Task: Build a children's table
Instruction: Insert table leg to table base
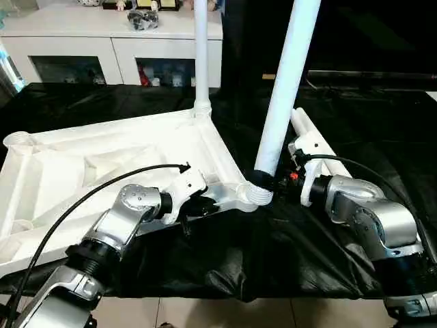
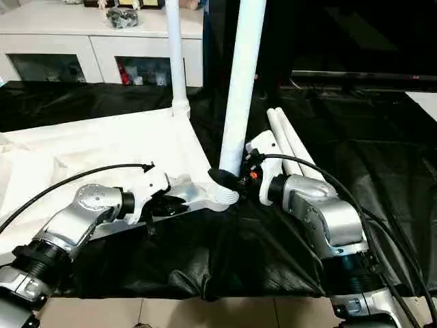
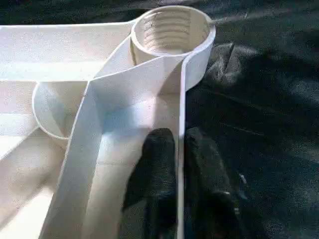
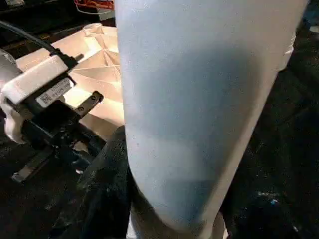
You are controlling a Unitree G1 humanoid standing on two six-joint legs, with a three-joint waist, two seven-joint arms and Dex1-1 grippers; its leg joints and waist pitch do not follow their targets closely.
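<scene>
The white table top (image 1: 102, 164) lies upside down on the black cloth (image 1: 225, 260), filling the left half of the head view, ribs up. One leg (image 1: 201, 55) stands upright in the far corner socket at upper centre; two spare legs (image 2: 290, 140) lie flat on the cloth right of centre, running from the middle up and away. The relation that matters is at the near corner socket (image 1: 254, 198), just below picture centre: a second leg (image 1: 287, 89) is held close to it, not yet in it, its long axis not vertical but leaning up and to the right toward the top edge. The right claw (image 1: 263, 181) is clenched around the foot of that leg, right at the socket mouth, its arm coming in from the right. The left claw (image 3: 179, 174) sits left of that socket with its fingers pinching the thin rim wall of the table top, one finger on each side. The right arm is plainly the nearer one to the leg; I judge the next move needs the leg tipped toward upright so it seats squarely, while the left steadies the top.
</scene>
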